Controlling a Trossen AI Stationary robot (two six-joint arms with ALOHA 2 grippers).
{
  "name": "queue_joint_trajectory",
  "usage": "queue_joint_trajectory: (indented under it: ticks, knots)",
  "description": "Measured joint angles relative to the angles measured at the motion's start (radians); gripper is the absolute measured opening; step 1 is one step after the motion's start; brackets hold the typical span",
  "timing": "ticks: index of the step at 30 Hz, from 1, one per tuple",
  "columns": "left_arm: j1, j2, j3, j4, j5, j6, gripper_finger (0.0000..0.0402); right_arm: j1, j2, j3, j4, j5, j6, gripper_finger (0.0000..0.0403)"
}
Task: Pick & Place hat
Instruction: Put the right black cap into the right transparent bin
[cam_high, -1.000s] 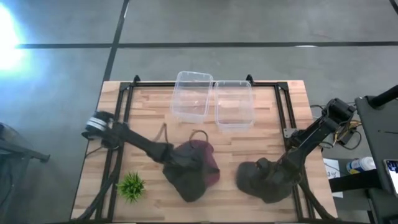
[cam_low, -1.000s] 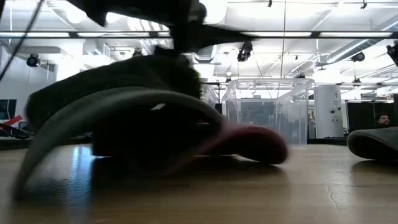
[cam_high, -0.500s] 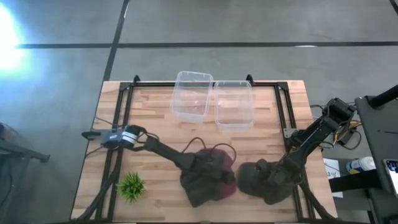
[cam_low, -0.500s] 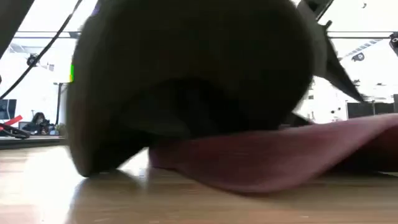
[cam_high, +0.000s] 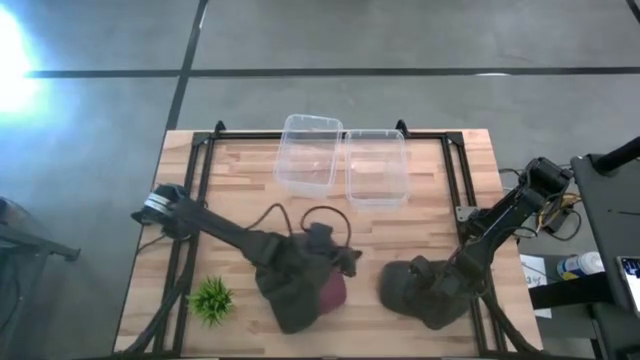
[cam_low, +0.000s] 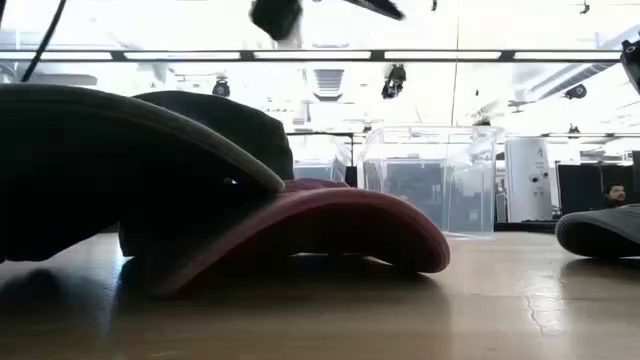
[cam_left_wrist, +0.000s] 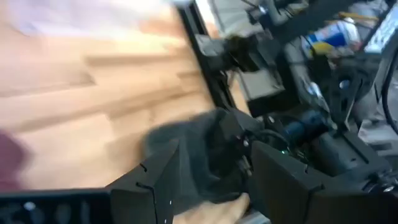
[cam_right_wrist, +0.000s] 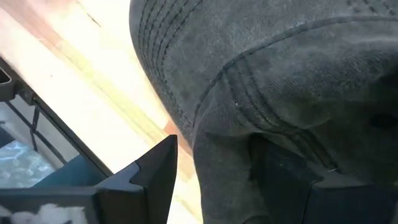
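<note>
Two caps lie stacked near the table's near edge: a dark grey cap (cam_high: 288, 292) on a maroon cap (cam_high: 333, 291), whose brim (cam_low: 330, 220) rests on the wood. My left gripper (cam_high: 343, 257) hangs open just above and right of this pile (cam_low: 275, 15), touching nothing. In the left wrist view its fingers (cam_left_wrist: 211, 155) frame the far-off second hat (cam_left_wrist: 189, 152). That second dark grey hat (cam_high: 405, 290) lies near the right edge (cam_low: 600, 230), under my right gripper (cam_high: 440, 285). My right gripper (cam_right_wrist: 217, 180) is part open on the grey hat, with a fold of its stitched fabric (cam_right_wrist: 224, 155) between the two fingers; one finger (cam_right_wrist: 155, 171) shows bare, the other is partly covered by cloth. It comes slanting down from the right. The hat rests on the table.
Two clear plastic containers (cam_high: 310, 155) (cam_high: 375, 170) stand side by side at the far edge, also seen in the low view as containers (cam_low: 440, 180). A small green plant (cam_high: 210, 300) sits near the left near corner. Black frame rails (cam_high: 455, 180) run along the table's sides.
My left gripper moved the cap pile toward the table's right, close past the low camera, then brought it back left. The pile now lies flat on the wood, and the gripper stands clear above its right side.
</note>
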Motion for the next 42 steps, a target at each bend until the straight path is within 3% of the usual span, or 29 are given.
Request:
queue_joint_trajectory:
  ticks: [5,9,15,33,42]
  knots:
    - [0.037,0.156,0.023,0.205,0.148,0.016,0.019,0.0,-0.005,0.0,0.004,0.031,-0.006,0.0194]
    - [0.052,0.284,0.06,0.198,0.265,-0.061,0.019,0.0,-0.005,0.0,0.011,0.039,-0.001,0.0194]
    - [0.058,0.38,0.095,0.231,0.343,-0.107,0.019,0.0,-0.004,0.0,0.012,0.056,0.031,0.0194]
    - [0.111,0.45,0.1,0.206,0.379,-0.058,0.019,-0.049,-0.004,0.0,0.09,0.144,0.013,0.0194]
    - [0.113,0.452,0.096,0.324,0.395,-0.001,0.019,-0.127,-0.003,0.0,0.153,0.139,-0.083,0.0194]
